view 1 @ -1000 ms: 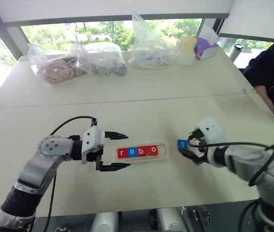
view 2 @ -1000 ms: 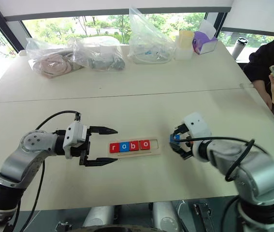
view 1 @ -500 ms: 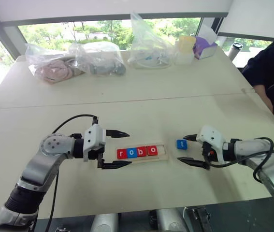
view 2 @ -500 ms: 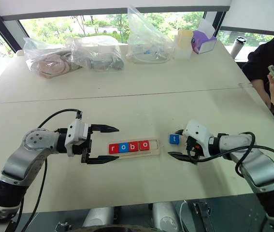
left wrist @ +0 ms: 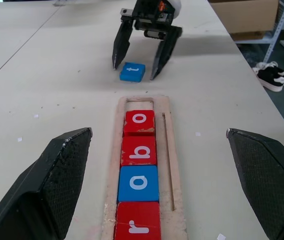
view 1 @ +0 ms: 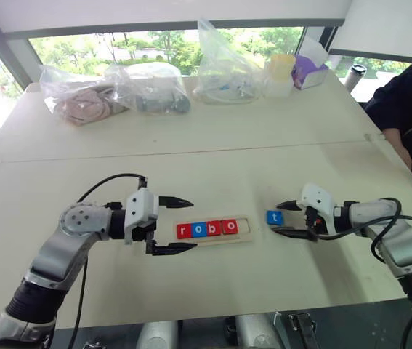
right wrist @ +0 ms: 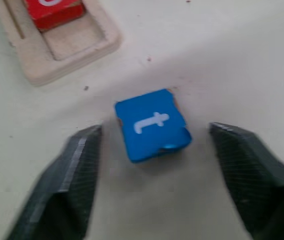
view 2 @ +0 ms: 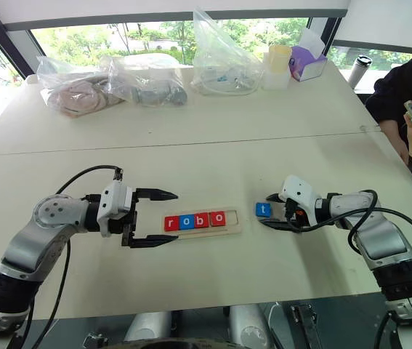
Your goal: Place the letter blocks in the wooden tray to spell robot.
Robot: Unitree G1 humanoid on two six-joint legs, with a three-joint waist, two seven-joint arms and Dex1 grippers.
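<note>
The wooden tray [view 1: 219, 239] lies in the middle of the table. It holds the letter blocks red r [view 1: 184, 231], blue o [view 1: 198, 230], red b [view 1: 213, 227] and red o [view 1: 229, 226]. Its right end slot [left wrist: 139, 103] is bare. The blue t block [view 1: 274, 217] lies flat on the table just right of the tray. My right gripper [right wrist: 154, 145] sits low around it, open, one finger on each side with a small gap to each. My left gripper [view 1: 191, 224] hovers open at the tray's left end, holding nothing.
Clear plastic bags [view 1: 151, 87] with soft items, a yellow cup [view 1: 280, 73] and a purple box [view 1: 307, 71] line the far edge. A person in dark clothes [view 1: 409, 102] sits at the right. A seam [view 1: 191, 153] crosses the table.
My right gripper has rolled over, sunk toward the table and slid its fingers to either side of the t block, narrowing their gap. The left gripper has stayed still.
</note>
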